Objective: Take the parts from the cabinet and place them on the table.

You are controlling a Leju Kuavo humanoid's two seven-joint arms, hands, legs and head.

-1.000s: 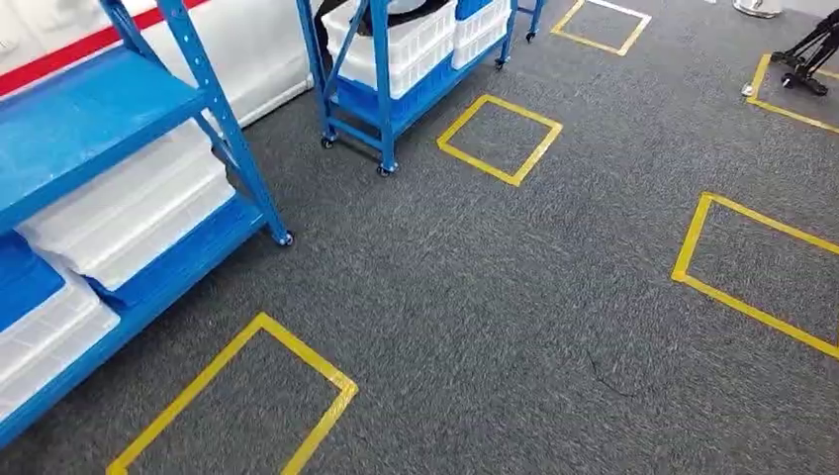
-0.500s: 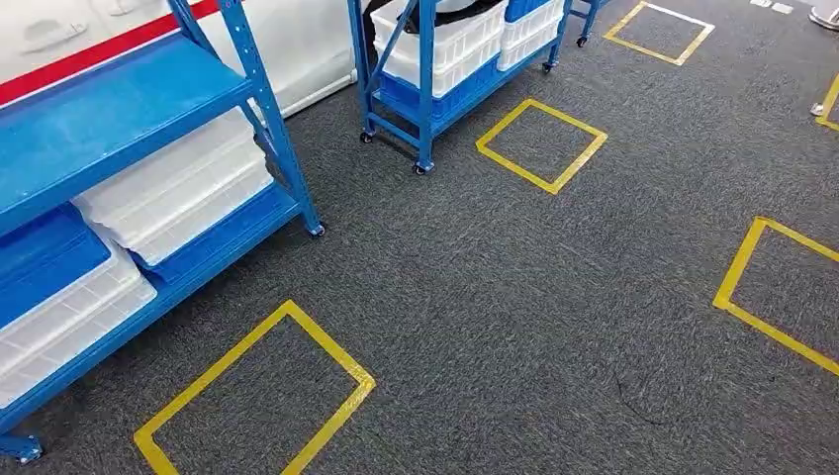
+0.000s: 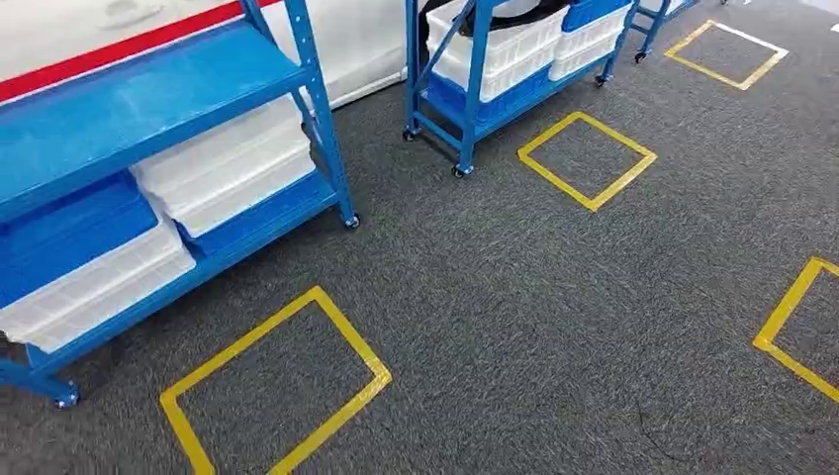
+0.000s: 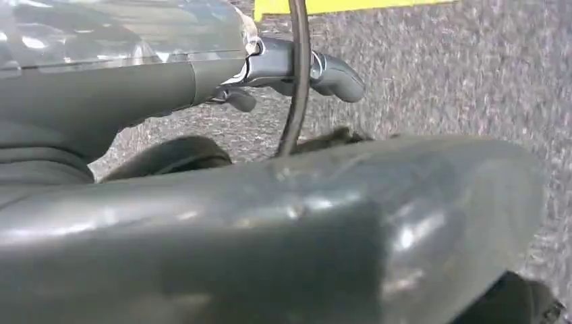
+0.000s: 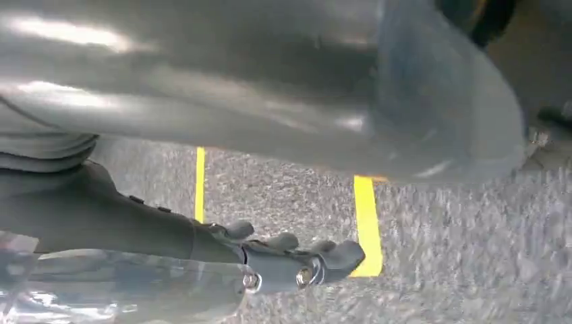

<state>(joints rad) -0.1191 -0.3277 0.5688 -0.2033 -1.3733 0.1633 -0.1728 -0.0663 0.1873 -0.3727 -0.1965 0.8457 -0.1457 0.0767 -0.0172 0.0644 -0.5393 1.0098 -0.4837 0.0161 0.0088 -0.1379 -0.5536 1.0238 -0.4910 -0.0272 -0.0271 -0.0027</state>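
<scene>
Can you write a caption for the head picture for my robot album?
Blue shelf rack holding white bins beside yellow tape squares on grey carpet.

Floor's a rough, matt grey carpet (image 3: 554, 287) with glossy yellow tape squares (image 3: 282, 381) stuck on it. The shelving rack (image 3: 148, 89) looks like painted blue metal, smooth with a slight sheen. White bins (image 3: 228, 163) on it are semi-translucent plastic; the blue lid (image 3: 69, 223) is smooth plastic too.
</scene>
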